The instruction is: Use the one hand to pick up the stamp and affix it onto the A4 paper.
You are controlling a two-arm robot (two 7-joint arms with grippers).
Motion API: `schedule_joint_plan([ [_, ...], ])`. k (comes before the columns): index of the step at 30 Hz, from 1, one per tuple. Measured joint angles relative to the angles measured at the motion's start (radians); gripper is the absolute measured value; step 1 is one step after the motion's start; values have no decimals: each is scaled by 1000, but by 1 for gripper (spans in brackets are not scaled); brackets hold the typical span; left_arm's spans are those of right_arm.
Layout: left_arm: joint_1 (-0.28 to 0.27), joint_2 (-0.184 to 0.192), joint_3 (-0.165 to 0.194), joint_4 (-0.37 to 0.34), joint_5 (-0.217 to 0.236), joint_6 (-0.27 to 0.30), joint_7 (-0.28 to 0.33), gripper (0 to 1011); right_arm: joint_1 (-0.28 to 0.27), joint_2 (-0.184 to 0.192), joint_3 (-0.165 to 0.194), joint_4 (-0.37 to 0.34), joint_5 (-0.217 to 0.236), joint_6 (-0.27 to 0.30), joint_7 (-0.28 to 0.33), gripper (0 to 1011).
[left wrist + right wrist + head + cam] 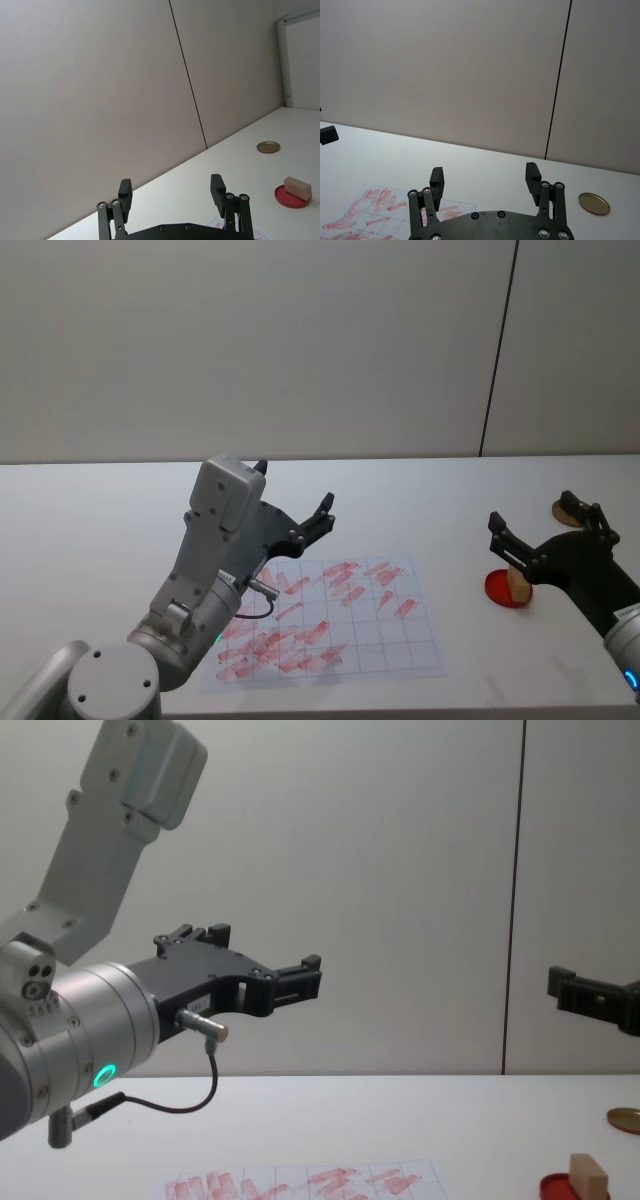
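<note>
We are hovering the right gripper (538,516), jaws wide, above the stamp (517,583), which is sitting on the red pad (497,590) beside the paper (420,648). If we are descending off-centre, a finger could tip the stamp or drag the pad. The left gripper (295,488) is hanging open over the paper.

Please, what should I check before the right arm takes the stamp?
1. Stamp sits free on red ink pad: ok.
2. Right tool open: ok.
3. Right tool down at the stamp: not ok, it hangs well above it.
4. A4 paper lies flat, with bare cells: ok.
5. Left tool out of the path: cannot tell; it hangs open, high near the paper.
</note>
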Motion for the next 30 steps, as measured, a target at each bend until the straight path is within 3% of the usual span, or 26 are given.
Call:
schedule_joint_plan([
  [30, 0, 0, 0, 0, 0, 0, 0, 993, 0, 0, 0, 0, 0, 0, 0, 1000],
])
